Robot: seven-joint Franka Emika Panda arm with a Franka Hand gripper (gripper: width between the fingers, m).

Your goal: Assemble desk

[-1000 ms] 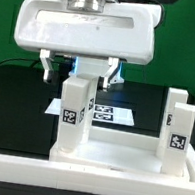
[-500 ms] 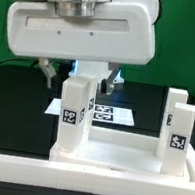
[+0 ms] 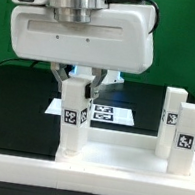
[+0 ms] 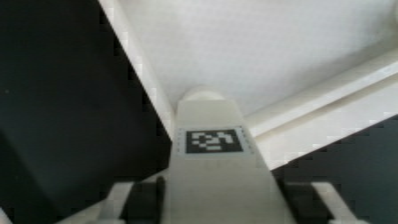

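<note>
Four tagged legs stand upright on the desk top (image 3: 107, 156) in the exterior view, and our gripper (image 3: 80, 81) hangs over the front one. We see the arm's big white wrist housing filling the upper frame, pointing straight down, with its two fingers (image 3: 62, 79) straddling the head of the front leg (image 3: 74, 118). One finger sits at 9 o'clock of the leg's top, the other at 3 o'clock. In the wrist view the same leg (image 4: 217, 170) runs up between the dark pads (image 4: 128, 202), which lie close against both of its sides; we judge the jaws clamped on it, though actual contact is hard to confirm. That leg stands at the near corner of the desk top toward the exterior view's left, its foot at the rim.

At 3 o'clock from the held leg, well apart, two more legs (image 3: 184, 141) stand close together, one behind the other. Behind the held leg, at about 1 o'clock, the marker board (image 3: 108, 114) lies flat on the black table (image 3: 15, 93). A white rail (image 3: 84, 174) crosses the foreground at 6 o'clock.
</note>
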